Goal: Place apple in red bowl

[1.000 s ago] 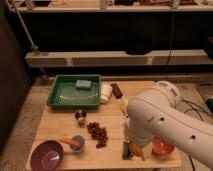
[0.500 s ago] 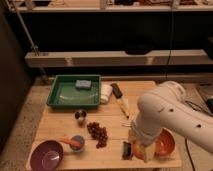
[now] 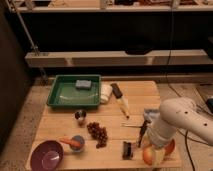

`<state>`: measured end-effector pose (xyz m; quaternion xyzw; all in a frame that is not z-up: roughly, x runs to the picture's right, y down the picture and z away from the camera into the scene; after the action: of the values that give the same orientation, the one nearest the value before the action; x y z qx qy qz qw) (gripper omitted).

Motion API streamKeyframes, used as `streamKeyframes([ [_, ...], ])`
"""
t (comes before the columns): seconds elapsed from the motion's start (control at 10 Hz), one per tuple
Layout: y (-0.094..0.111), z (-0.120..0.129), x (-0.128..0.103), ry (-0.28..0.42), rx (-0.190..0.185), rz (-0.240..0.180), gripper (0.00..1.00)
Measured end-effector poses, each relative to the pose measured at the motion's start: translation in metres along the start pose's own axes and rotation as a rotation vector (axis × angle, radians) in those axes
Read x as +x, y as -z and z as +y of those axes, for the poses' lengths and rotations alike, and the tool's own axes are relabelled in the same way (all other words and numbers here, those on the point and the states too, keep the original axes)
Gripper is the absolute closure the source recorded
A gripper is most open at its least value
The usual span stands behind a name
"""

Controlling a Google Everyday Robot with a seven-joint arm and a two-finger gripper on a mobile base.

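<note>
The apple [image 3: 149, 155] is seen at the lower right of the frame, near the front edge of the worktop [image 3: 135, 92], just left of the red bowl [image 3: 170, 147] — whether it touches the rim cannot be told. The bowl is mostly hidden behind the white arm [image 3: 177, 122]. The claw [image 3: 142, 131] hangs just above and left of the apple; whether it is spread or pressed together cannot be told. A small dark block [image 3: 128, 150] stands left of the apple. Further left: grapes [image 3: 98, 133] at centre, a carrot [image 3: 70, 142] across a small blue bowl [image 3: 77, 143], a purple bowl [image 3: 47, 156] at lower left. A green tray [image 3: 75, 92] w/ a sponge [image 3: 82, 83] sits upper left.
</note>
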<state>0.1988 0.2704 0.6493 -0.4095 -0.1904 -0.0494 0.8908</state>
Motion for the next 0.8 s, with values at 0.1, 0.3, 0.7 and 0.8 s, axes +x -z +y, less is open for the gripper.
streamKeyframes([
  [0.1, -0.004, -0.001, 0.012, -0.012, 0.005, -0.026, 1.00],
  [0.3, -0.001, -0.009, 0.019, -0.021, 0.025, -0.057, 1.00],
  [0.7, 0.045, -0.038, 0.019, -0.053, 0.067, -0.104, 1.00],
  [0.8, 0.052, -0.043, 0.021, -0.064, 0.069, -0.104, 1.00],
])
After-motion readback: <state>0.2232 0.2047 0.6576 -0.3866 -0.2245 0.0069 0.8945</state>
